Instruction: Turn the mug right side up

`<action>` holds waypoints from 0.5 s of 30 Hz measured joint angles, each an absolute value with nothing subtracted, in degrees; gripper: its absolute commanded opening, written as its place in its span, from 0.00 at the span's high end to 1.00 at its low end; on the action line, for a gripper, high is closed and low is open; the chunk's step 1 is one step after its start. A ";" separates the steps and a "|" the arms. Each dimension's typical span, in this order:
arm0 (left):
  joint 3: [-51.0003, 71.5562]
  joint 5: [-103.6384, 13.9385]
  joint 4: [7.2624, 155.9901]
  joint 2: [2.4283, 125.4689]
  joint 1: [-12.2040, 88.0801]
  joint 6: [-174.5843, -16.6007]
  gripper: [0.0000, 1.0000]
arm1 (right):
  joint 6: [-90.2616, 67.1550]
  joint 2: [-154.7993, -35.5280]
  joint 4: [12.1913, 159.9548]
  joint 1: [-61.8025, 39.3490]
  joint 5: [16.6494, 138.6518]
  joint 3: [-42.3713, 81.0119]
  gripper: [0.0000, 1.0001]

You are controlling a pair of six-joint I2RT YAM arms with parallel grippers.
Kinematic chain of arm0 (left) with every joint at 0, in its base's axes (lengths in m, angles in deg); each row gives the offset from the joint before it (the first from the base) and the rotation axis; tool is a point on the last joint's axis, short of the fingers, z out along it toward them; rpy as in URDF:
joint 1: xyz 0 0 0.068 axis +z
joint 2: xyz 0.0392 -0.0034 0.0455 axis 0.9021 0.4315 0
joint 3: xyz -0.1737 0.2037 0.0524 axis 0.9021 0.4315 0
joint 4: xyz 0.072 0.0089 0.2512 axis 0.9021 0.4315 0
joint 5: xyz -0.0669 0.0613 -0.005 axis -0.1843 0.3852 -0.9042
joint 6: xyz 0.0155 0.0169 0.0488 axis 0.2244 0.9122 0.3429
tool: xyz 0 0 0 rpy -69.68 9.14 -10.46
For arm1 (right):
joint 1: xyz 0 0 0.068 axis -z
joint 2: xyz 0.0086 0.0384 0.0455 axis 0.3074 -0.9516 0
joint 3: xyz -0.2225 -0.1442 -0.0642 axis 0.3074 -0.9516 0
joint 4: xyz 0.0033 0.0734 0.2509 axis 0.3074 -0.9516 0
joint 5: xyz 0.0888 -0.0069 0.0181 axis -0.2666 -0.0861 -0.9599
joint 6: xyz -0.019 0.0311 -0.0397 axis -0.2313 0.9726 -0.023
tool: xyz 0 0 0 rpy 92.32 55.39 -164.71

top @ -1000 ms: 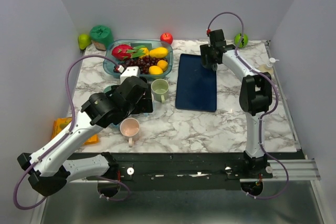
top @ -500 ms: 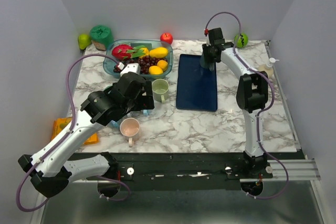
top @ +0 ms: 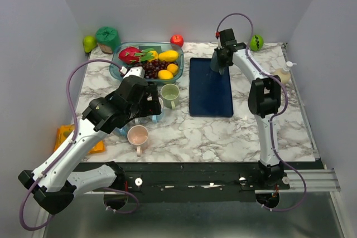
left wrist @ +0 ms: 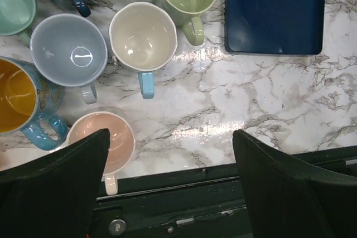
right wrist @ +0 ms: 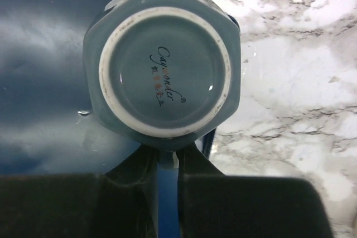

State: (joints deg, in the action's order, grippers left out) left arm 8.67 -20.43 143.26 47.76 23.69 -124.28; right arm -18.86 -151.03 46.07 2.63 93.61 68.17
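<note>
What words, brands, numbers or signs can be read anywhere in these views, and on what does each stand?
"Caymonter", followed by a ® sign, in script, spelling not certain: on the upturned base of the grey-blue mug, in the right wrist view.
Small coloured characters just under that word, on the same base: too small to read.
Top view and left wrist view: no readable text.

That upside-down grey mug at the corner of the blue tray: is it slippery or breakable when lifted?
The mug looks like glossy glazed ceramic, so probably stiff, heavyish and chippable if dropped. The right pincer seems to pinch only its thin handle, so it might slip or swing. Sitting rim-down at the tray corner, flat-sided, it seems unlikely to roll.
</note>
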 measured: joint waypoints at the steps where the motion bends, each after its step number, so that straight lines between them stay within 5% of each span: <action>1: 8.84 -20.78 143.15 47.76 23.93 -124.26 0.01 | -18.90 -151.03 46.03 2.63 93.61 68.17 1.00; 15: 10.40 -23.57 141.55 47.68 25.74 -123.39 0.01 | -16.32 -143.77 50.83 2.76 89.48 56.52 1.00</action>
